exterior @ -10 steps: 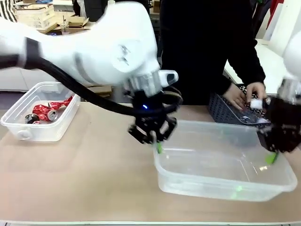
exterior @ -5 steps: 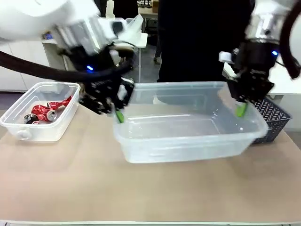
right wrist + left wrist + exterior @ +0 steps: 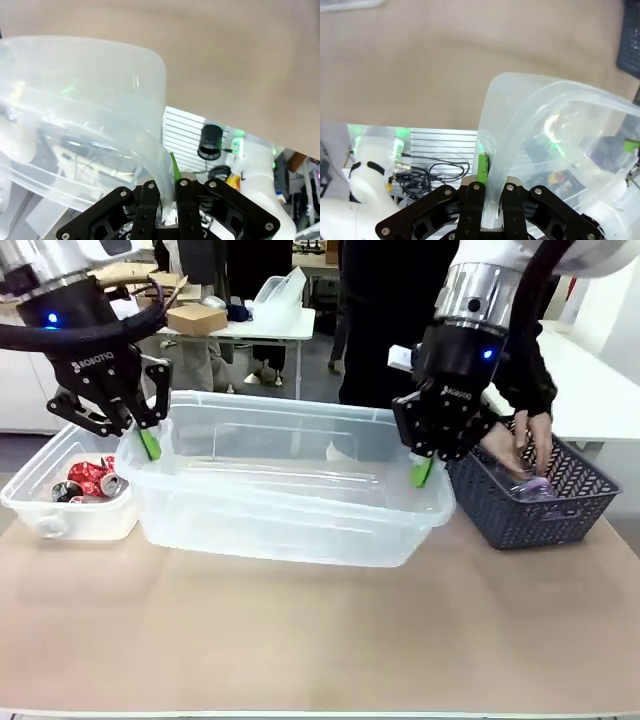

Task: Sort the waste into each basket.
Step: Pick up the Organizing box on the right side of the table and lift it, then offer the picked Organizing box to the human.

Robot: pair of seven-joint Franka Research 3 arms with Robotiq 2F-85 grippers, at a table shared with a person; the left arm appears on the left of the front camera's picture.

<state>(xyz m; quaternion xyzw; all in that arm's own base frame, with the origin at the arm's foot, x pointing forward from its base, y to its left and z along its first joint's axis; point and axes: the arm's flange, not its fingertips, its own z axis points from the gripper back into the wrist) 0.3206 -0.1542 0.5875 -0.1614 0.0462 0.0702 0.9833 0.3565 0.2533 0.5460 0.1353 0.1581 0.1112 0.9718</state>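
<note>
Front view: L arm's left gripper (image 3: 148, 443) is pinched shut on the left rim of the large clear tub (image 3: 290, 525). R arm's right gripper (image 3: 420, 472) is clamped the same way on the right rim. The tub hangs between them over mid table (image 3: 300, 640), empty, slightly skewed; can't tell if its base is clear of the surface. The small clear tub (image 3: 60, 522) sits at the robot's left with crushed red cans (image 3: 92, 478) inside, and the big tub's left end is just beside or overlapping its rim. The dark grey lattice basket (image 3: 520, 525) is just beside the right end, with a person's hand (image 3: 505, 448) reaching into it. Left wrist view: left gripper (image 3: 489, 192) has its jaws narrow on the thin rim, and the wall bows away visibly. Right wrist view: right gripper (image 3: 166, 192) shows the same, jaws tight on the rim, plastic curling. Risks, as judged: the rim is thin and flexes, so it could slip out of either pinch if the arms move out of sync or pull apart. The left end could knock the small tub and spill the cans. The right end could strike the basket or the hand.
</note>
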